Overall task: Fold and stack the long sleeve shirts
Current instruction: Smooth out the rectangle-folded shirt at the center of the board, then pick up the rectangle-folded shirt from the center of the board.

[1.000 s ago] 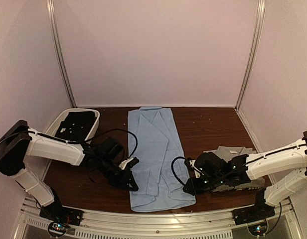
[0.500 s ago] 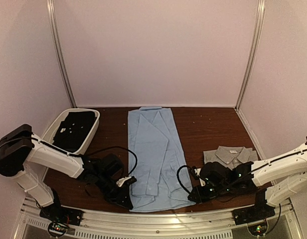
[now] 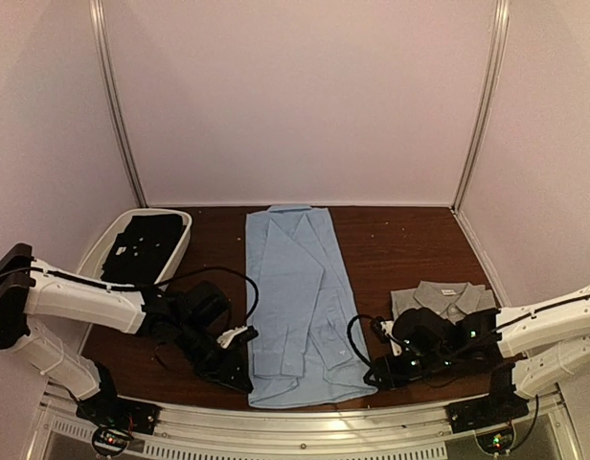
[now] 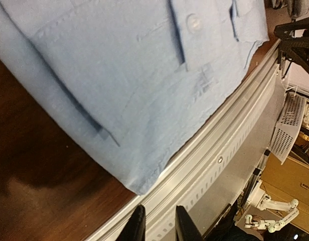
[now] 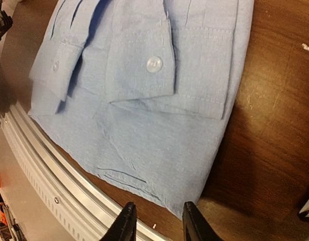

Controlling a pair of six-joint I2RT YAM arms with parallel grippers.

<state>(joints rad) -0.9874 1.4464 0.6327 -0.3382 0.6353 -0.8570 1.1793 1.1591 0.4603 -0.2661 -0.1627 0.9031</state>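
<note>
The light blue long sleeve shirt (image 3: 300, 297) lies flat down the middle of the table, sides and cuffed sleeves folded in, collar at the far end. A grey collared shirt (image 3: 441, 298) lies folded at the right. My left gripper (image 3: 239, 376) sits low at the blue shirt's near left hem corner (image 4: 139, 187). Its fingers (image 4: 137, 228) stand slightly apart over the rail with nothing between them. At the near right hem corner (image 5: 187, 206), my right gripper (image 3: 377, 375) is open, and the cloth edge lies just ahead of its fingers (image 5: 125, 225).
A white bin (image 3: 175, 251) holding dark clothes stands at the back left. A slotted metal rail (image 3: 305, 422) runs along the table's near edge, right under the blue shirt's hem (image 4: 219, 150). Pale booth walls close the back and sides.
Both grippers have moved toward the near edge, ending at the blue shirt's hem corners. Their jaws have parted a little. The grey shirt is less covered by the right arm.
</note>
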